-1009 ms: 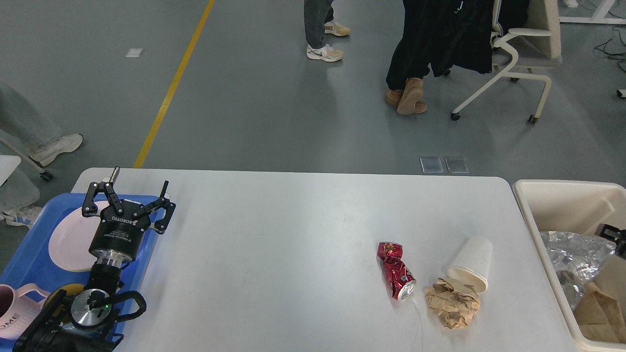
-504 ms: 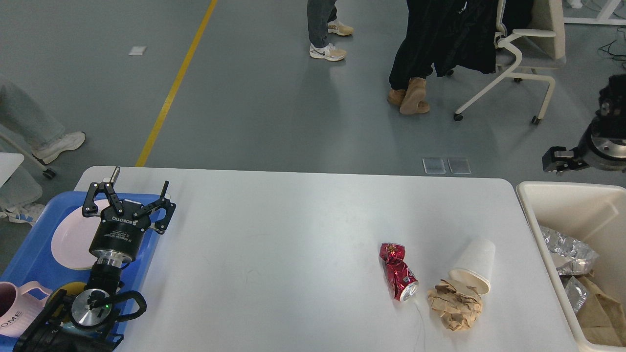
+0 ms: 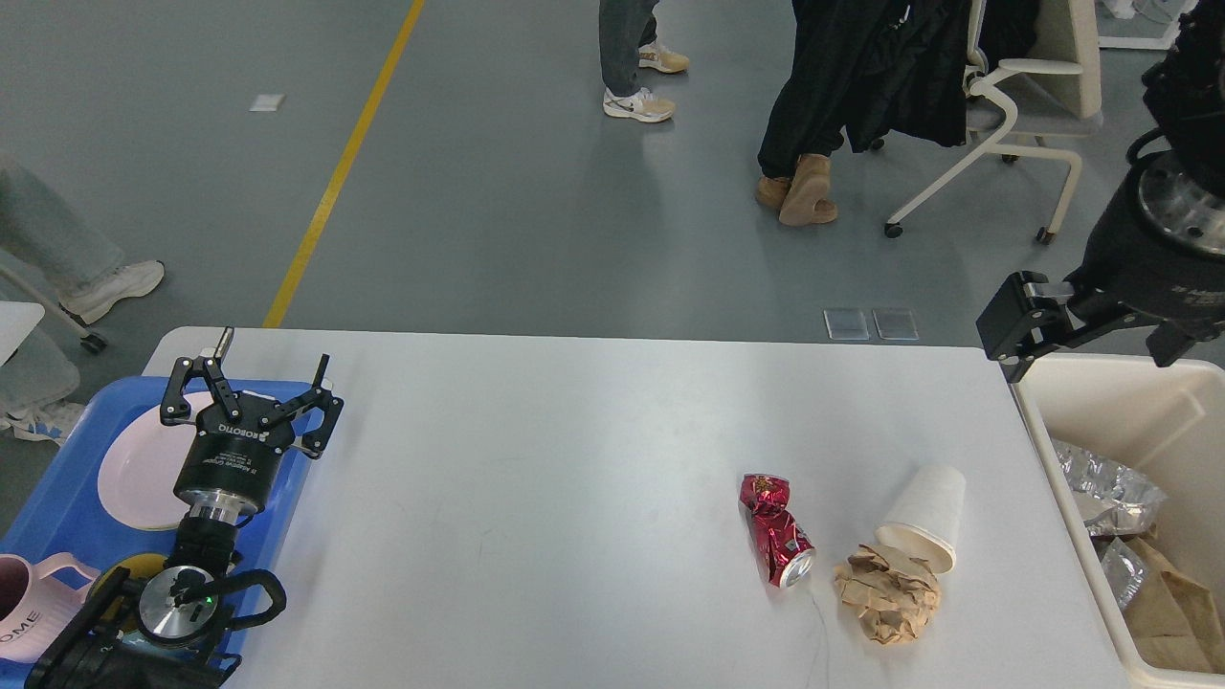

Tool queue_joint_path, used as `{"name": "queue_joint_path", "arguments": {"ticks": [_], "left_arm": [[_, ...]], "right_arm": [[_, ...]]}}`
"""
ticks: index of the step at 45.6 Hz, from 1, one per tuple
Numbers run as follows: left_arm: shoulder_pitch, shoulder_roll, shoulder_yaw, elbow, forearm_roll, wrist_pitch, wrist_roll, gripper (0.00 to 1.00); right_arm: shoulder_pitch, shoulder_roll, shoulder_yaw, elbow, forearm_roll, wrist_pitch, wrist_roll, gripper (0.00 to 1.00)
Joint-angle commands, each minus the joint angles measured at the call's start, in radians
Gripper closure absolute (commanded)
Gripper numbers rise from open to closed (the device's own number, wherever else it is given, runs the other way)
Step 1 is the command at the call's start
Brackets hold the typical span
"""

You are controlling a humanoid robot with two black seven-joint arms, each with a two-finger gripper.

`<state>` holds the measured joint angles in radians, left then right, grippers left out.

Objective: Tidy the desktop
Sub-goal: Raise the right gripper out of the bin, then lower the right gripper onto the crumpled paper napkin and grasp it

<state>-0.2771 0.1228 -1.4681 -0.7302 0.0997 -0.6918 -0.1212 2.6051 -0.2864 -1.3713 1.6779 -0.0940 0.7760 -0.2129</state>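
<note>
My right gripper [image 3: 1029, 330] has risen from the bin [image 3: 1062, 368] and now hangs larger over its far corner; I cannot tell how its jaws stand. My left gripper [image 3: 271, 364] has not moved, its jaws spread wide over the blue tray [image 3: 57, 498] holding a pink plate [image 3: 134, 469] and mug [image 3: 24, 612]. The desktop [image 3: 536, 478] fills the middle, bearing a crushed red can [image 3: 777, 529], a tipped paper cup [image 3: 926, 517] and a brown paper wad [image 3: 885, 593] touching it.
</note>
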Motion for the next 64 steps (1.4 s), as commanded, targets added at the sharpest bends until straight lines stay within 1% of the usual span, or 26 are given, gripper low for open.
{"name": "queue_joint_path", "arguments": {"ticks": [1, 5, 7, 14, 19, 23, 30, 32, 37, 42, 49, 58, 64], "left_arm": [[-0.001, 0.000, 0.000, 0.000, 0.000, 0.000, -0.002, 0.04], [-0.001, 0.000, 0.000, 0.000, 0.000, 0.000, 0.000, 0.04], [-0.001, 0.000, 0.000, 0.000, 0.000, 0.000, 0.000, 0.04], [-0.001, 0.000, 0.000, 0.000, 0.000, -0.002, 0.000, 0.04], [-0.001, 0.000, 0.000, 0.000, 0.000, -0.002, 0.000, 0.04], [-0.001, 0.000, 0.000, 0.000, 0.000, 0.000, 0.000, 0.04], [-0.001, 0.000, 0.000, 0.000, 0.000, -0.002, 0.000, 0.04], [-0.001, 0.000, 0.000, 0.000, 0.000, -0.002, 0.000, 0.04], [-0.001, 0.000, 0.000, 0.000, 0.000, -0.002, 0.000, 0.04], [-0.001, 0.000, 0.000, 0.000, 0.000, -0.002, 0.000, 0.04], [-0.001, 0.000, 0.000, 0.000, 0.000, -0.002, 0.000, 0.04], [-0.001, 0.000, 0.000, 0.000, 0.000, -0.002, 0.000, 0.04], [-0.001, 0.000, 0.000, 0.000, 0.000, -0.002, 0.000, 0.04]], "right_arm": [[-0.011, -0.003, -0.006, 0.022, 0.008, -0.058, 0.038, 0.00], [-0.033, -0.007, -0.014, 0.022, 0.008, -0.066, 0.102, 0.00], [-0.051, -0.005, -0.015, 0.020, 0.007, -0.069, 0.112, 0.00], [-0.144, -0.002, -0.012, 0.010, -0.006, -0.070, 0.109, 0.00], [-0.218, -0.007, -0.011, -0.013, -0.007, -0.103, 0.107, 0.00], [-0.283, -0.011, 0.000, -0.021, -0.015, -0.162, 0.107, 0.00], [-0.471, -0.010, 0.057, -0.032, -0.016, -0.322, 0.105, 0.00], [-0.545, -0.008, 0.083, -0.055, -0.016, -0.368, 0.099, 0.00], [-0.716, 0.004, 0.106, -0.131, -0.021, -0.432, 0.090, 0.00], [-0.848, 0.018, 0.138, -0.197, -0.021, -0.465, 0.090, 0.00], [-0.988, 0.021, 0.185, -0.279, -0.018, -0.529, 0.090, 0.00], [-1.189, 0.026, 0.271, -0.431, -0.015, -0.543, 0.090, 0.00], [-1.260, 0.036, 0.316, -0.507, -0.006, -0.547, 0.090, 0.00]]}}
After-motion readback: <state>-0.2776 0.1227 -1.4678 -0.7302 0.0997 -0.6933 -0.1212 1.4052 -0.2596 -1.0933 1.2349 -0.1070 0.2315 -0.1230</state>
